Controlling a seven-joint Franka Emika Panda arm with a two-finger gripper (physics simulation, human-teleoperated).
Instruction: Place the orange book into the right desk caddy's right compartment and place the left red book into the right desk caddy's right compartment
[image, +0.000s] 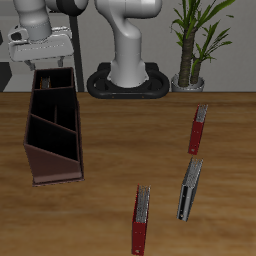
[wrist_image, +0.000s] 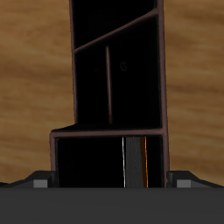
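The right desk caddy (image: 52, 135) is a dark maroon-brown box with dividers. My gripper (image: 48, 66) hangs open just above its far, taller end. In the wrist view I look straight down into the caddy (wrist_image: 63, 157). The orange book (wrist_image: 145, 163) stands on edge inside the compartment directly under my gripper (wrist_image: 112, 182), showing a thin orange cover and pale pages, free of both fingers. The left red book (image: 198, 128) stands on the table, far from the caddy. The orange book is barely visible in the exterior view.
A second red book (image: 140, 218) stands near the table's front edge, with a dark grey-black book (image: 188, 190) beside it. The robot base (image: 128, 80) and a potted plant (image: 195, 50) stand at the table's back.
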